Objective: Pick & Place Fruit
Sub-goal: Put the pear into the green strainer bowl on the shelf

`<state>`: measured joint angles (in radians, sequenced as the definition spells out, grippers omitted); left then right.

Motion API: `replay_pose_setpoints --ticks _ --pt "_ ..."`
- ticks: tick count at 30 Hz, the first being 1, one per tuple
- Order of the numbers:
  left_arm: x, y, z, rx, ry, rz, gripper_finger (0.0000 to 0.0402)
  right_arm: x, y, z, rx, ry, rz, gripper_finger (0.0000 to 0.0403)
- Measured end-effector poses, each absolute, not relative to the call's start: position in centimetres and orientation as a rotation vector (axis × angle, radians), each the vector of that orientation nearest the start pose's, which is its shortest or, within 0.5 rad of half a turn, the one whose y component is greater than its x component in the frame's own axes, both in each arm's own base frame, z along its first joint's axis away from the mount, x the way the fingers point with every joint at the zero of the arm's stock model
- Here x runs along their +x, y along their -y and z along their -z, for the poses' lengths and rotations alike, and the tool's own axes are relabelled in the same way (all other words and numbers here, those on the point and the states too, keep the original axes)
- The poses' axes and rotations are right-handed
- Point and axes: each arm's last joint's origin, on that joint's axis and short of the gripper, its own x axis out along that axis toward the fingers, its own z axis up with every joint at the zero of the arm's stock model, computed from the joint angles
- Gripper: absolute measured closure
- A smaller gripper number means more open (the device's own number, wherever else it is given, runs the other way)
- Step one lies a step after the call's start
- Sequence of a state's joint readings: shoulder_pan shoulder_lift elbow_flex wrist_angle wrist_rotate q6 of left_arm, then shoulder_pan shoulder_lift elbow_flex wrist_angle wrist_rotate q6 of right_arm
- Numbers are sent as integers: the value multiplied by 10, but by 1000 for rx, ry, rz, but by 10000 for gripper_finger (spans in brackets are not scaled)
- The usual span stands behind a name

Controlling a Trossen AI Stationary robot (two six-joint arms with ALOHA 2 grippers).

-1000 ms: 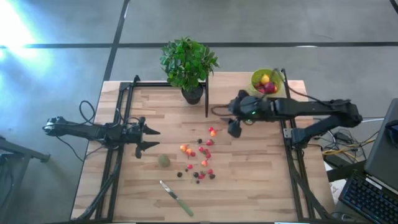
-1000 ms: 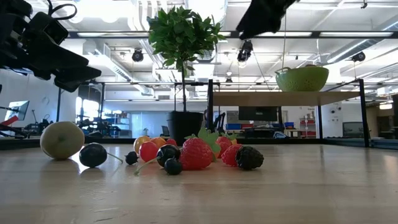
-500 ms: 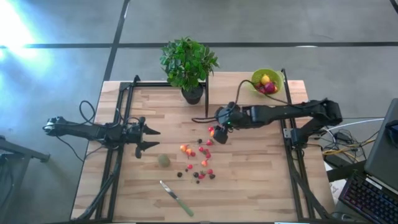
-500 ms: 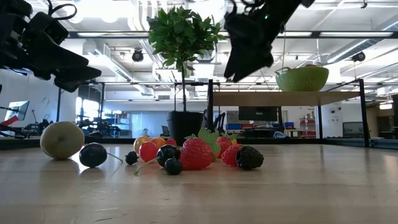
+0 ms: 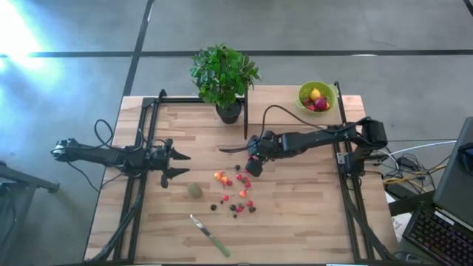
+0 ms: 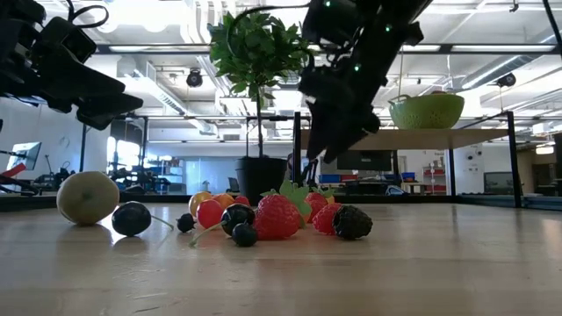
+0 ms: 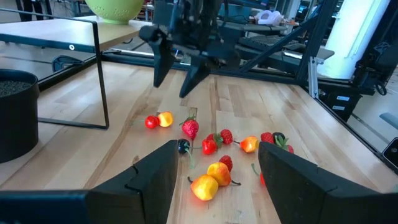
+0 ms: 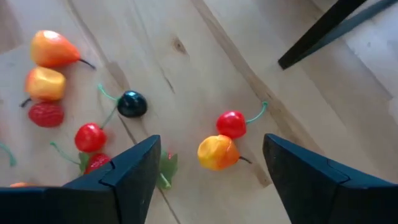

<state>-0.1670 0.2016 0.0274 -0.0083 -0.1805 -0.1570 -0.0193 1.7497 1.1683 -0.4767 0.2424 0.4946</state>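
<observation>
From above, the right end effector (image 5: 251,167) hung over the wooden table (image 5: 295,214), its fingers spread apart and empty. The fruit (image 5: 235,191) lay scattered just beneath it and a little beyond, toward the table's near edge, with a red-and-orange pair closest under its tips. A dull-green kiwi ball (image 5: 194,191) sat farther off, between the two end effectors. The left end effector (image 5: 179,164) waited near the left rail, its fingers parted around nothing. A lime-green bowl (image 5: 316,97) with a lemon and red pieces inside stood well behind the right arm, and a potted plant (image 5: 224,76) stood at the far edge. A green-handled knife (image 5: 210,236) lay near the front.

From table height, the right end effector (image 6: 323,151) hovered just above the heap, where a strawberry (image 6: 276,217) and a dark berry (image 6: 351,222) showed clearly. The kiwi ball (image 6: 88,197) rested apart from them, below the left end effector (image 6: 97,96).

The left wrist camera looked past its own open fingers (image 7: 149,180) at the fruit (image 7: 208,158) ahead, with the right end effector (image 7: 177,78) poised over it.

The right wrist camera showed its fingers (image 8: 134,171) wide apart, with a red cherry (image 8: 231,123) and an orange-yellow fruit (image 8: 217,152) touching each other between them. A dark berry (image 8: 131,104) lay just beyond.
</observation>
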Motion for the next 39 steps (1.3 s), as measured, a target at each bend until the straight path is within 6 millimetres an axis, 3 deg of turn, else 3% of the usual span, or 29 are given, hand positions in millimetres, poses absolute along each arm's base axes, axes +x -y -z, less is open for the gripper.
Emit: replay_pose_setpoints --ticks 11,24,39 --pt "107 13 -155 -125 -178 -27 172 357 14 -172 353 -1025 527 101" --pt "107 13 -156 -125 -178 -27 172 361 15 -150 341 -1066 559 140" --pt "107 13 -155 -125 -179 -28 172 358 18 -142 317 -1064 583 169"
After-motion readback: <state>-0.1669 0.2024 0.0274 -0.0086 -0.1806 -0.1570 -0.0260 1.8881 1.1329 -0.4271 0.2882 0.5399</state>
